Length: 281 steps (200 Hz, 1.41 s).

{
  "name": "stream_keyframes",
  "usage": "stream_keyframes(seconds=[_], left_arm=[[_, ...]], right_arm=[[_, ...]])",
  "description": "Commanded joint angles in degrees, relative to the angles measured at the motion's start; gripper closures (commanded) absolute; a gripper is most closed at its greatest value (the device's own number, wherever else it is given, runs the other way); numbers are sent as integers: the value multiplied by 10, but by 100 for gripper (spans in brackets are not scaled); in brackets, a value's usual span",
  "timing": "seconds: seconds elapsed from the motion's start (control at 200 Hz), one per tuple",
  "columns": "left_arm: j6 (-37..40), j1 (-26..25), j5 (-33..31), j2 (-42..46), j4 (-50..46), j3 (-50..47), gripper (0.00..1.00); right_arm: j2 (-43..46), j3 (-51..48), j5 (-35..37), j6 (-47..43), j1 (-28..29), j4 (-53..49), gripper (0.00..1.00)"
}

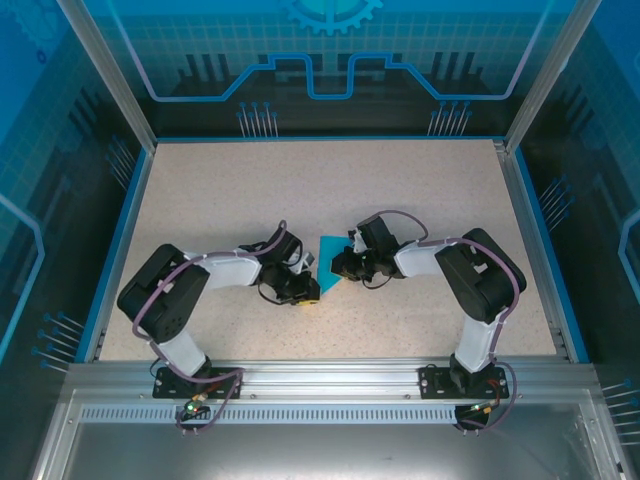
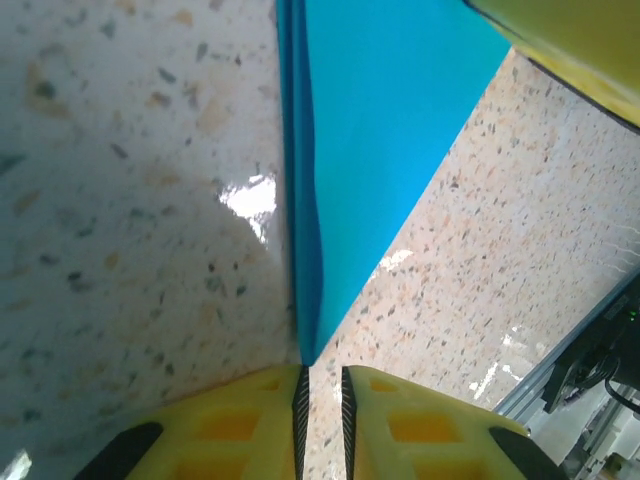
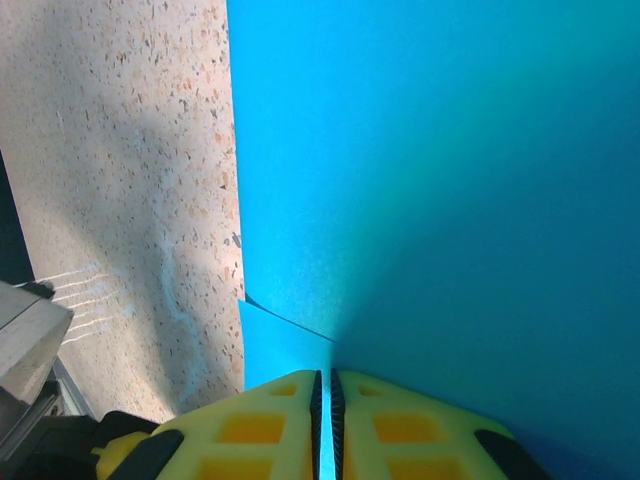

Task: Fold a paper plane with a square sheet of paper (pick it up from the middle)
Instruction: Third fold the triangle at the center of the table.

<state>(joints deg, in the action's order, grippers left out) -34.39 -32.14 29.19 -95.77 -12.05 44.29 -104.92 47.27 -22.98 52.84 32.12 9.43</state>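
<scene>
Folded teal paper (image 3: 430, 180), right fingers (image 3: 400, 425) pinching it, left fingers (image 2: 420, 430) nearly together at its corner, grip unclear

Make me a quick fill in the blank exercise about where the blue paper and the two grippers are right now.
1. In the top view, the square sheet of paper sits ___ the left gripper and the right gripper.
2. The ___ gripper's jaws are shut on the sheet, with teal showing in the slit between them.
3. Both grippers' fingers are coloured ___.

Missing words: between; right; yellow.
</scene>
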Motion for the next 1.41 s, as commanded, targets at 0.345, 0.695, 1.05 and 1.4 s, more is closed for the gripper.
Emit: stream_keyframes(seconds=[0.345, 0.695, 1.05, 1.4], left_arm=[[-15, 2, -18, -6, 34, 66, 78], [-19, 3, -31, -80, 48, 73, 81], [-2, 3, -48, -91, 36, 73, 82], [5, 2, -64, -99, 22, 67, 85]], right_arm=[[22, 27, 7, -14, -12, -51, 84], [53, 17, -23, -2, -24, -35, 82], [84, -30, -16, 1, -7, -26, 86], [12, -51, -17, 33, -9, 49, 86]])
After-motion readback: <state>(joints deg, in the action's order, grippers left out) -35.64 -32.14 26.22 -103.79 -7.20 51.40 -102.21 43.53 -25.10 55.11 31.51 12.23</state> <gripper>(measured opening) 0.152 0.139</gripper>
